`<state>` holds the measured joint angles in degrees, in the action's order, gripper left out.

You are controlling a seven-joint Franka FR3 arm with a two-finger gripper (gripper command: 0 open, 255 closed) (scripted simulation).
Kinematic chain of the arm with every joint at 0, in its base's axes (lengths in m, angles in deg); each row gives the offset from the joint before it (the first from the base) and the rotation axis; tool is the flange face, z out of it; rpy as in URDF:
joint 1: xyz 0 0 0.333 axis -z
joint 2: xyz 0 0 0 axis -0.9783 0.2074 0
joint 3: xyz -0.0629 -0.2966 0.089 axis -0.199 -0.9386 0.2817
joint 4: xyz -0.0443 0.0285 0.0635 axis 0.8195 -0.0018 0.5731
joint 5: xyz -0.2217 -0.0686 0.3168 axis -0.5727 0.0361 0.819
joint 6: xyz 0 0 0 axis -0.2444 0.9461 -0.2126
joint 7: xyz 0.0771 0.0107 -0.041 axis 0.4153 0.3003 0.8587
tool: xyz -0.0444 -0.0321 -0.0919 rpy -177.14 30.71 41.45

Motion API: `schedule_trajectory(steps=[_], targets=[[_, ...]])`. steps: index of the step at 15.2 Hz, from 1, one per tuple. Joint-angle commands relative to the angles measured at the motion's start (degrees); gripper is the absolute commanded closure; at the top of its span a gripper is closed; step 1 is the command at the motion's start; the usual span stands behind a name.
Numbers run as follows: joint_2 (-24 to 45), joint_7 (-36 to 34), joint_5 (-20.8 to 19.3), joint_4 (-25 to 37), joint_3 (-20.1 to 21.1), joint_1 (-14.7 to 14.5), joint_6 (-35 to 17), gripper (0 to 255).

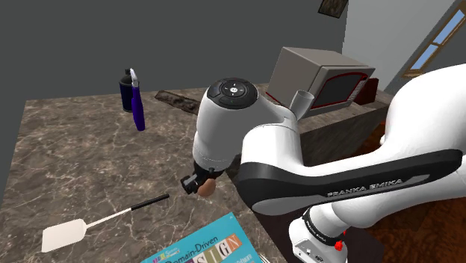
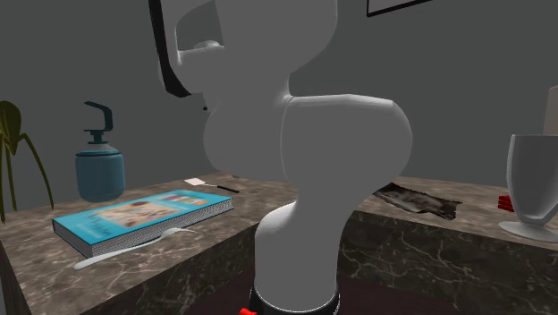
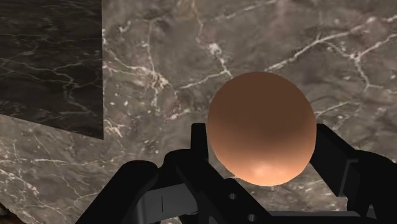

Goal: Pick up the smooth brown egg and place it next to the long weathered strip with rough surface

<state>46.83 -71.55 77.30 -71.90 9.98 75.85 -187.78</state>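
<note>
pincer clamped on the brown egg over the table, near the book, so carry it slow and level to the rough dark strip far across and set it beside.

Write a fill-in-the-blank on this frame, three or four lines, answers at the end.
1. The egg in the gripper is ____ in colour.
2. It is clasped between ____ black fingers.
3. The swatter on the counter has a white head and a ____ grip end.
4. The egg has ____ yet been set beside the weathered strip, which lies near the dark bottle.

Missing words: brown; two; black; not
</note>
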Motion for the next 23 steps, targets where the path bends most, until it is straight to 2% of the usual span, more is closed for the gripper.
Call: schedule_trajectory(steps=[1, 12, 18, 23], targets=[[-0.8, 0.56, 0.26, 1.02, -0.75, -0.35, 1.77, 255], [-4.12, 3.06, 0.78, 6.63, -4.29, -1.43, 10.44, 255], [6.77, 4.41, -6.41, 13.68, -3.45, 6.27, 7.31, 255], [17.3, 3.63, -14.15, 21.54, -2.2, 11.52, 6.69, 255]])
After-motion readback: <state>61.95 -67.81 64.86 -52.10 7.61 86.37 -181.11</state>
